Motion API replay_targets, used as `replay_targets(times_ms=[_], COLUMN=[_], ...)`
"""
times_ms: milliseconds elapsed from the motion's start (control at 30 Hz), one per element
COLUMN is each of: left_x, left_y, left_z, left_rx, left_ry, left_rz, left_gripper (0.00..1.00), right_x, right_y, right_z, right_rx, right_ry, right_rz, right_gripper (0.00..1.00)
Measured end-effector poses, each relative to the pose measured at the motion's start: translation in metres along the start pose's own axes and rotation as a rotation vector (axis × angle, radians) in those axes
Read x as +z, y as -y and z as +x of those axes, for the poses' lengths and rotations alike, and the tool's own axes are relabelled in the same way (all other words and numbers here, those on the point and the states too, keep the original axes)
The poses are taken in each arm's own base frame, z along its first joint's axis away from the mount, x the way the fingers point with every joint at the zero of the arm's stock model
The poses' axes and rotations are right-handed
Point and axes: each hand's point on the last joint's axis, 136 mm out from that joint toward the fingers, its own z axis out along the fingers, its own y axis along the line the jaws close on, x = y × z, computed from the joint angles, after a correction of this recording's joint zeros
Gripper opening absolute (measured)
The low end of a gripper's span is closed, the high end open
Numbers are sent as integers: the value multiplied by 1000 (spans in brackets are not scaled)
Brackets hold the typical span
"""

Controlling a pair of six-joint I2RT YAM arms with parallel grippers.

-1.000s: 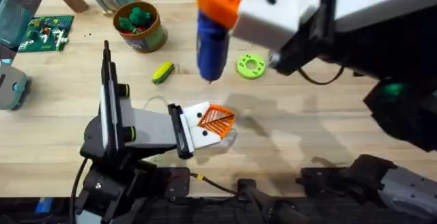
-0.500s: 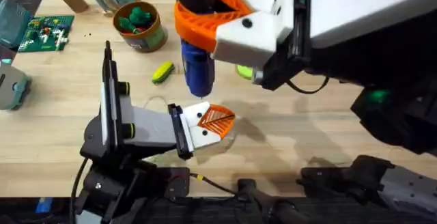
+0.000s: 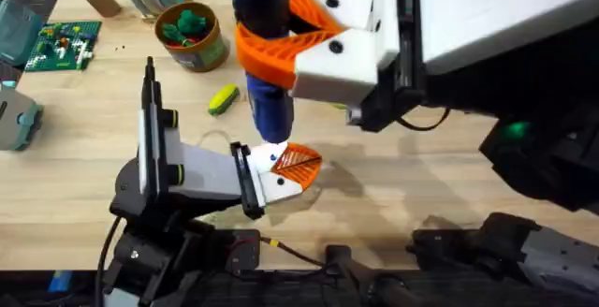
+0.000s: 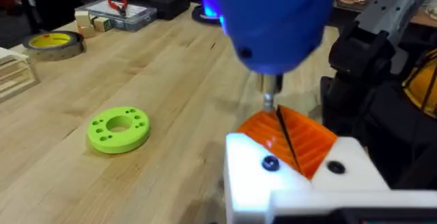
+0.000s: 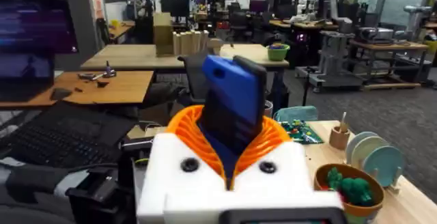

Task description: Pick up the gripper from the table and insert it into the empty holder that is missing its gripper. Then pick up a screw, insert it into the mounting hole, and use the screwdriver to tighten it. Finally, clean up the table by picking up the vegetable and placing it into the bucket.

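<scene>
Right gripper (image 3: pixel 281 40), clenched on blue screwdriver (image 3: pixel 267 92), now lowered with tip onto holder (image 3: pixel 267 181) screw; tightening probably next; left gripper closed.

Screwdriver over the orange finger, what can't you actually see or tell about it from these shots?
- Overhead: the screwdriver body covers its own tip, so contact with the gripper is hidden.
- Left wrist: the tip sits close above the holder, but whether it touches a screw is too small to tell.
- Right wrist: the right claw blocks everything below the screwdriver.
</scene>
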Motion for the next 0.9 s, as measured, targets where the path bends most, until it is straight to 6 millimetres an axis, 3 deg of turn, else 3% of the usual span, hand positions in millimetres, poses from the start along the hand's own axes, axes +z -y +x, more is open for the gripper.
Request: replay_targets(times_ms=[300, 900], left_x=[0, 0], left_y=[0, 0], left_z=[0, 0], left_rx=[0, 0], left_ry=[0, 0], left_rz=[0, 0], left_gripper=[7, 7], right_x=[9, 12], right_y=[-3, -2], right_z=[18, 24], right_rx=[32, 41], right_ry=[-38, -50], right_rz=[-21, -24], right_gripper=[10, 10])
